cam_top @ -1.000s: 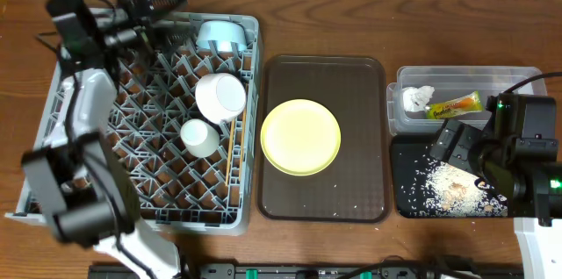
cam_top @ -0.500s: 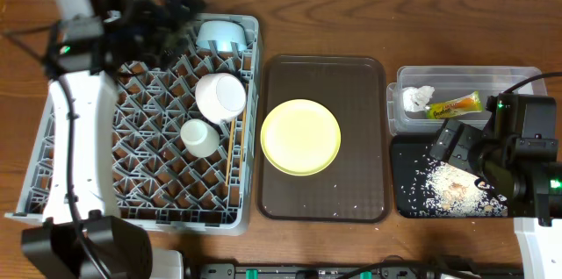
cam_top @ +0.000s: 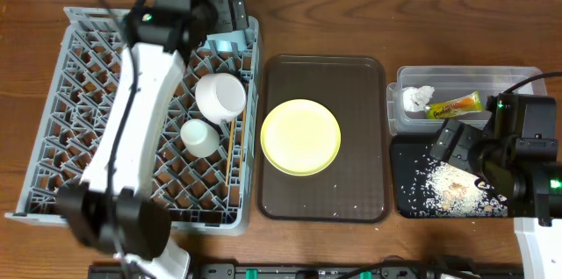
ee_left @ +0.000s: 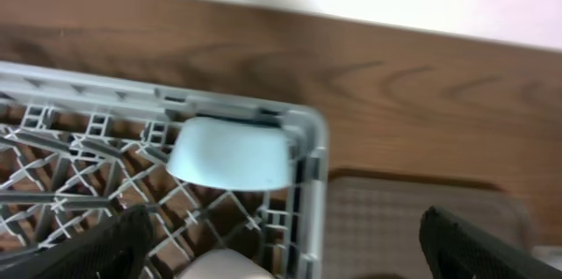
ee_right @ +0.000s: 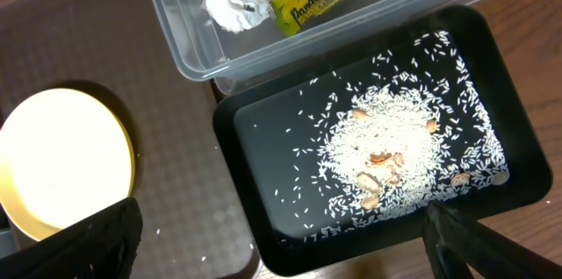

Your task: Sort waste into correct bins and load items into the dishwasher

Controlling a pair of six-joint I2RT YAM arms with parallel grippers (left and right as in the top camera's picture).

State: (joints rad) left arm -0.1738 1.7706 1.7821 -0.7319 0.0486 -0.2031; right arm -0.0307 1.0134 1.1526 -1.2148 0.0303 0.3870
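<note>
On the brown wooden bench (cam_top: 351,25) the grey lattice rack (cam_top: 61,112) sits left, a brown tray (cam_top: 351,95) at centre carries the round yellow-green plate (cam_top: 300,136) lying flat, and at right a clear tub (cam_top: 457,73) stands beyond a black tray (cam_top: 411,160) strewn with rice (cam_top: 452,187). Along the rack's right side are a blue bowl (ee_left: 230,153) on edge at the far corner, a white bowl (cam_top: 219,96), a pale cup (cam_top: 200,137) and chopsticks (cam_top: 230,152) running near-to-far, while the tub holds a wrapper (cam_top: 454,105) lying left-right and a napkin (cam_top: 416,98). The left gripper (ee_left: 285,218) and right gripper (ee_right: 281,213) have their jaws spread wide, pinching nothing.

The yellow-green plate (cam_top: 300,136) lies on the brown tray (cam_top: 351,90), beside the grey rack (cam_top: 54,114).
</note>
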